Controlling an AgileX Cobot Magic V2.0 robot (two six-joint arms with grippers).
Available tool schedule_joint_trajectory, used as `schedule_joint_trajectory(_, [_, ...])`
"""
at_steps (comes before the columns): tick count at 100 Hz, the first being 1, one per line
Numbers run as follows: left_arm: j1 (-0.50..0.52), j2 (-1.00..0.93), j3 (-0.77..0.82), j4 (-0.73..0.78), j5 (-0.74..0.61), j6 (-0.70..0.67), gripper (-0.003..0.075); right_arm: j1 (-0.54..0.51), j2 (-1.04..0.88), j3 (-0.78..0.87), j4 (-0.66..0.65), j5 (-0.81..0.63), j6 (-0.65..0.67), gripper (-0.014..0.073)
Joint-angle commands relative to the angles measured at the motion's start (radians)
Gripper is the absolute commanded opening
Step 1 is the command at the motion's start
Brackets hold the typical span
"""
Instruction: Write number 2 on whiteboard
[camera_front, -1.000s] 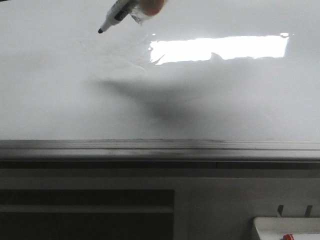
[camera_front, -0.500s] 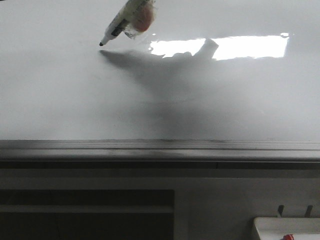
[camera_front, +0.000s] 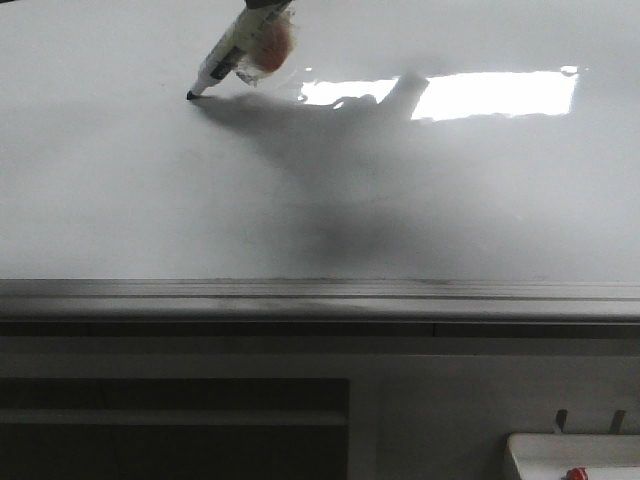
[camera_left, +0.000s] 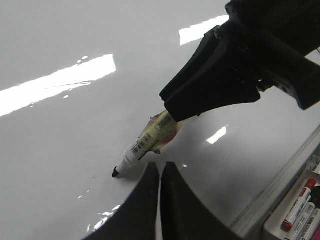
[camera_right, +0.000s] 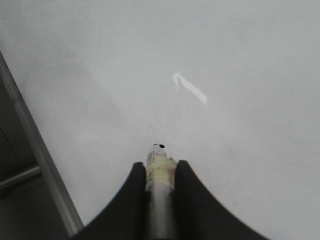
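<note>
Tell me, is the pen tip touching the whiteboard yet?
Touching, it seems. In the front view the marker tip meets its own shadow on the whiteboard with no gap; the left wrist view shows likewise. The right gripper holds it.

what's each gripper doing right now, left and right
Left gripper: closed, fingers together, holding nothing.
Right gripper: closed on the marker, its tip at the whiteboard.

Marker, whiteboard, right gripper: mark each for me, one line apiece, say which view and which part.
marker (camera_front: 232, 52): front view, on the white barrel above the black tip.
whiteboard (camera_front: 120, 190): front view, on bare board surface left of the shadow.
right gripper (camera_right: 160, 172): right wrist view, between the fingertips, shut on the marker.
</note>
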Motion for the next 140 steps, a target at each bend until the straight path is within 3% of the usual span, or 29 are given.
schedule_joint_trajectory(1, [0.004, -0.004, -0.030, -0.009, -0.082, -0.007, -0.0020, -0.051, -0.031, -0.031, -0.015, -0.073, -0.012, -0.0072])
schedule_joint_trajectory(28, [0.004, -0.004, -0.030, -0.010, -0.082, -0.007, -0.0020, -0.139, -0.123, -0.020, -0.034, 0.088, -0.012, -0.0071])
schedule_joint_trajectory(45, [0.004, -0.004, -0.030, -0.010, -0.082, -0.007, -0.0020, -0.132, -0.129, 0.039, -0.031, 0.193, 0.011, -0.0071])
schedule_joint_trajectory(73, [0.004, -0.004, -0.030, -0.010, -0.080, -0.007, -0.0020, 0.041, -0.018, 0.058, -0.014, 0.039, 0.011, -0.0071])
schedule_joint_trajectory(82, [0.004, -0.004, -0.030, -0.010, -0.079, -0.007, -0.0020, 0.053, -0.006, 0.060, -0.012, 0.043, 0.020, -0.0071])
schedule_joint_trajectory(131, [0.004, -0.004, -0.030, -0.006, -0.079, -0.007, -0.0020, -0.181, -0.219, 0.253, -0.012, 0.112, 0.027, -0.0071])
schedule_joint_trajectory(140, [0.004, -0.004, -0.030, 0.100, -0.079, -0.007, -0.0020, -0.169, -0.244, 0.240, -0.010, 0.149, 0.027, -0.0071])
